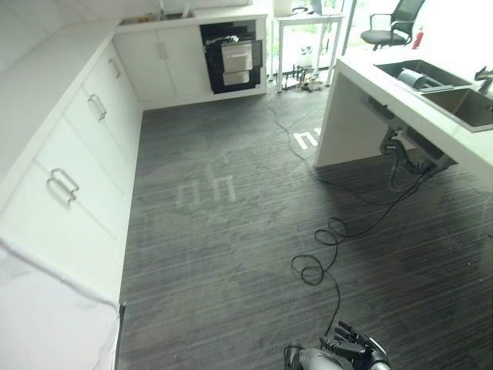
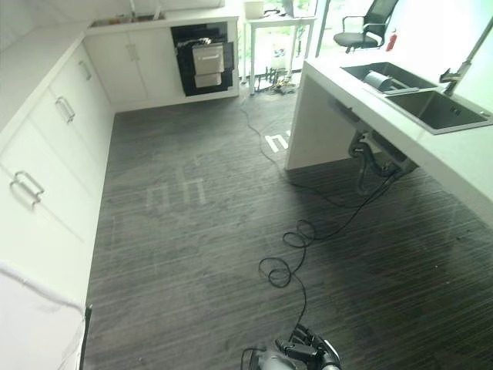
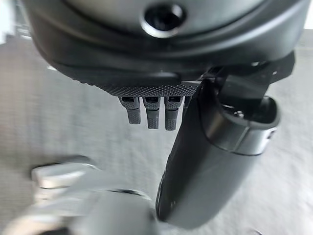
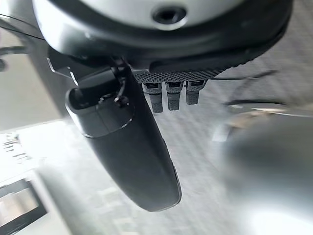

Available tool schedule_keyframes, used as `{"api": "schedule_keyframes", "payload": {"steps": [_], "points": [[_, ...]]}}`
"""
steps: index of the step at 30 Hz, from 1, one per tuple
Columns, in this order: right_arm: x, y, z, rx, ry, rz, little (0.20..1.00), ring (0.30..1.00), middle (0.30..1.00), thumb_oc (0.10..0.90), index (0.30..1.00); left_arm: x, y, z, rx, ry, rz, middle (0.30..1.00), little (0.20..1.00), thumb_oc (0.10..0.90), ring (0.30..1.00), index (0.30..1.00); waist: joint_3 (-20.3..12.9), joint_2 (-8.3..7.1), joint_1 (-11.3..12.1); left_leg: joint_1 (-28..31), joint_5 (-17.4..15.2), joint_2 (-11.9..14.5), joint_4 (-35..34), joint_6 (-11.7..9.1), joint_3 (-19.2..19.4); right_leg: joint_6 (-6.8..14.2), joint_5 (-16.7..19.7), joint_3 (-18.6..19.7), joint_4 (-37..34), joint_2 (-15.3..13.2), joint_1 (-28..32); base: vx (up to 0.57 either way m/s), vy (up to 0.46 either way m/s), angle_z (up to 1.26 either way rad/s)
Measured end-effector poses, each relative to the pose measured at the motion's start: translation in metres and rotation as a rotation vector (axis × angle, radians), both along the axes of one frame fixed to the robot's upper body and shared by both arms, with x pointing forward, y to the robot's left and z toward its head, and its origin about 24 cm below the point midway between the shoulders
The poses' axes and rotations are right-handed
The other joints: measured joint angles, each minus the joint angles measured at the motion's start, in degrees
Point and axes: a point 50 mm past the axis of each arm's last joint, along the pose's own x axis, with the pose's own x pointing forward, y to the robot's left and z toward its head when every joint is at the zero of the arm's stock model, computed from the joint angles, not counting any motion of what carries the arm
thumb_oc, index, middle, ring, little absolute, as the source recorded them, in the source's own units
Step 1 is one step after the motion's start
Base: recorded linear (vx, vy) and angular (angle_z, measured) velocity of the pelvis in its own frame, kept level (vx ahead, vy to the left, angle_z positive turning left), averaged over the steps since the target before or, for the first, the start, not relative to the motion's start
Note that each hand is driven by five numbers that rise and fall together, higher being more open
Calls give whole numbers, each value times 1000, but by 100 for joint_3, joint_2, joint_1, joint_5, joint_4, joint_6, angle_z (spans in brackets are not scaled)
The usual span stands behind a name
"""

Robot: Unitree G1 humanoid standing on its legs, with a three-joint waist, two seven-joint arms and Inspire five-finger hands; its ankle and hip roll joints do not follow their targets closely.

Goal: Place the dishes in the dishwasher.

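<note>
Over dark striped floor between white cabinets, both hands hang relaxed, empty.

The dishwasher, black with its door open and racks showing, stands far ahead of the hand; a metal dish lies in the sink, well ahead to its right.
</note>
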Motion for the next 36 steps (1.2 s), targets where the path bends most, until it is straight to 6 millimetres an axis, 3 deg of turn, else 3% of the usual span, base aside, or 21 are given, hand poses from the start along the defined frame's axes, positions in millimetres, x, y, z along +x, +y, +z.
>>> {"api": "schedule_keyframes", "payload": {"steps": [2,3,5,7,8,9,10,11,12,13,14,15,16,18,21,23,25,26,29,31,36], "points": [[7,-2,5,-9,-34,9,900,900,900,800,900,15,0,3,0,-51,-14,900,900,800,900,900,-44,-128,-12,-201,-142,-6,-208,-4,6,-42,-81,42,-103,5,112,151,-318,-20],[17,-5,13,-24,-81,27,900,900,900,800,900,29,-2,6,-12,-108,-32,900,900,800,900,900,-80,-109,-13,-440,75,99,-456,-29,34,-11,-193,72,-39,143,178,140,-314,-24],[23,-4,17,-24,-106,42,900,900,900,800,900,33,-1,7,-10,-120,-34,900,900,800,900,900,-175,-86,-143,-452,206,184,-428,-216,8,10,-277,31,-32,210,191,153,-311,-13],[20,-5,16,-28,-95,52,900,900,900,800,900,32,-3,6,-16,-121,-31,900,900,800,900,900,-135,-142,-127,-616,587,119,-17,-661,48,-98,-374,82,-44,184,225,133,-324,-17],[18,-4,15,-30,-83,60,900,900,900,800,900,31,-4,6,-16,-117,-23,900,900,800,900,900,-128,-195,-85,-799,803,119,385,-761,21,-132,-395,133,-48,146,252,82,-188,-26],[18,-5,15,-40,-75,69,900,900,900,800,900,26,-5,4,-21,-104,-6,900,900,800,900,900,-30,-240,4,-1670,1601,181,1900,-687,-46,-278,-457,297,-238,171,410,75,-53,-44],[17,-7,13,-49,-60,71,900,900,900,800,900,30,-7,5,-35,-136,35,900,900,800,900,900,119,-271,199,-2721,1554,317,3127,-476,-181,-231,-323,375,-385,156,526,124,56,-41],[13,-6,11,-47,-40,75,900,900,900,800,900,44,-7,11,-61,-241,90,900,900,800,900,900,282,-389,317,-3216,1253,273,2468,-191,-148,-53,-358,404,-546,176,774,122,108,-45],[11,-6,9,-47,-23,79,900,900,900,800,900,50,-5,14,-47,-262,55,900,900,800,900,900,278,-396,306,-3343,1233,192,1488,-11,-53,26,-406,493,-645,216,980,166,170,-74],[17,-3,9,-46,-31,100,900,900,900,800,900,46,-6,13,-25,-233,42,900,900,800,900,900,287,-353,290,-3096,1398,90,-623,295,373,837,-686,405,-620,115,1081,160,169,-129],[25,-5,14,-57,-59,127,900,900,900,800,900,40,-9,10,-35,-221,80,900,900,800,900,900,328,-211,332,-3094,1582,261,-1366,139,519,434,-755,656,-63,53,777,213,167,-137],[28,-6,16,-70,-77,138,900,900,900,800,900,41,-10,9,-40,-221,122,900,900,800,900,900,418,-82,214,-3236,1650,397,-1413,119,419,38,-751,557,-97,226,862,218,179,-67],[24,-6,15,-81,-60,134,900,900,900,800,900,41,-7,9,-34,-216,122,900,900,800,900,900,424,19,104,-3439,1696,486,-1329,88,148,56,-761,439,-103,358,885,163,152,-10],[14,-5,11,-81,-27,139,900,900,900,800,900,47,-4,12,-32,-263,115,900,900,800,900,900,462,-29,188,-3821,1805,627,-1128,-86,-319,63,-790,379,-206,573,936,171,198,-4],[12,-9,11,-89,-24,140,900,900,900,800,900,48,-1,13,-30,-274,127,900,900,800,900,900,549,-87,164,-3637,1801,629,-990,-69,-170,63,-778,429,-360,561,1272,241,320,-8],[15,-12,14,-101,-40,140,900,900,900,800,900,45,-2,10,-35,-242,128,900,900,800,900,900,560,-48,125,-3211,1694,609,-957,81,161,79,-771,541,-606,555,1494,200,237,-24],[10,-12,12,-108,-24,158,900,900,900,800,900,42,-1,9,-34,-220,133,900,900,800,900,900,548,-29,125,-2887,1646,508,-922,156,166,207,-811,540,-684,536,1606,225,223,6],[8,-10,11,-99,-19,159,900,900,900,800,900,39,0,8,-34,-200,136,900,900,800,900,900,544,-32,144,-2583,1604,335,-1097,384,194,365,-886,534,-680,443,1674,283,270,17],[6,0,7,-64,-19,162,900,900,900,800,900,35,4,8,-20,-185,140,900,900,800,900,900,484,-320,201,-2366,1424,-18,-1140,729,258,676,-972,518,-581,80,1804,190,204,16],[16,8,9,-47,-53,167,900,900,900,800,900,37,6,9,-9,-184,113,900,900,800,900,900,424,-389,206,-2375,1191,-187,-954,884,295,731,-973,519,-495,-109,1836,175,223,4],[32,23,18,-21,-131,205,900,900,900,800,900,32,10,9,21,-147,42,900,900,800,900,900,210,-274,177,-2259,773,-491,-811,1225,256,987,-785,544,115,-421,1689,161,248,12]]}}
